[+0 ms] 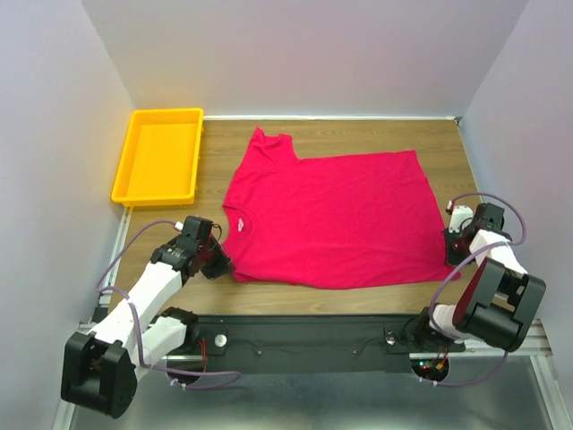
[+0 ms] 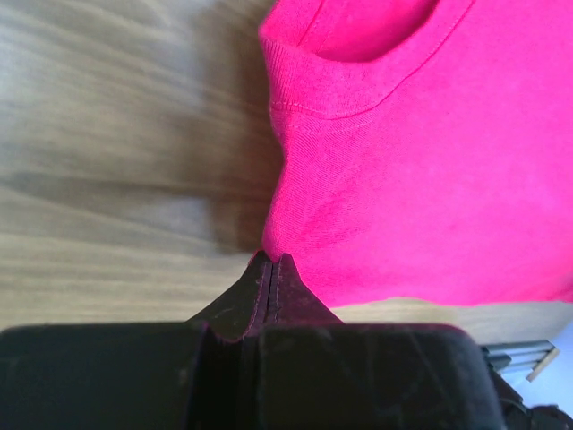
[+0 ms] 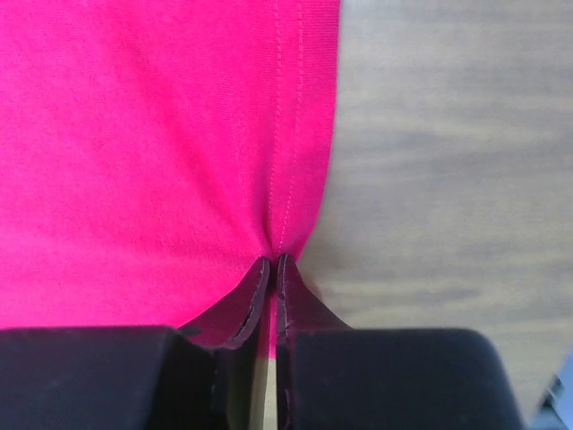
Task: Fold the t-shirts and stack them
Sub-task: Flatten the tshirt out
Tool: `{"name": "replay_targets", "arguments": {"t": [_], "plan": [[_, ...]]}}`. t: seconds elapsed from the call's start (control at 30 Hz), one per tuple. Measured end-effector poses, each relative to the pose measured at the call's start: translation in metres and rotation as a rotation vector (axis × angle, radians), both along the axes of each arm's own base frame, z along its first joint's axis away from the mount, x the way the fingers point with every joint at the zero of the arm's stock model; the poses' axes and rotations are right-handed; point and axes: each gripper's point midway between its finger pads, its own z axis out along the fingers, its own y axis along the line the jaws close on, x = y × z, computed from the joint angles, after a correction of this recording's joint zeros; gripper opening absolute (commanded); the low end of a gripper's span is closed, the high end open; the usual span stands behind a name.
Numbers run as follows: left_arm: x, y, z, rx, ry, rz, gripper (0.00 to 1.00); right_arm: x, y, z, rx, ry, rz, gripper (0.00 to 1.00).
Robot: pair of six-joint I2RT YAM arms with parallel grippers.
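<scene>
The crimson-red t-shirt (image 1: 331, 215) lies flat across the wooden table, partly folded, one sleeve pointing to the back left and the neck toward the left. My left gripper (image 1: 220, 262) sits at the shirt's near left corner beside the collar (image 2: 340, 90), jaws pressed together on the fabric edge (image 2: 271, 260). At the shirt's near right corner my right gripper (image 1: 454, 253) is shut on the hem, the stitched edge (image 3: 286, 179) bunching into its fingertips (image 3: 274, 262).
A yellow plastic tray (image 1: 159, 154) stands at the back left of the table (image 1: 215, 296). White walls close in the back and both sides. A black rail (image 1: 304, 340) with cables runs along the near edge.
</scene>
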Motion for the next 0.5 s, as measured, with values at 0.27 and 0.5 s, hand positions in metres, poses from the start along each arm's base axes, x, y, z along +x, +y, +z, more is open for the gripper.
{"name": "replay_targets", "arguments": {"t": [0.27,0.5], "plan": [[-0.022,-0.001,0.005,-0.013,0.067,-0.030,0.00,-0.035,-0.007,0.008,-0.112,0.061,0.036,0.04],[-0.019,-0.008,0.034,-0.032,0.021,-0.107,0.40,-0.050,-0.010,0.020,-0.165,0.087,0.060,0.69]]}}
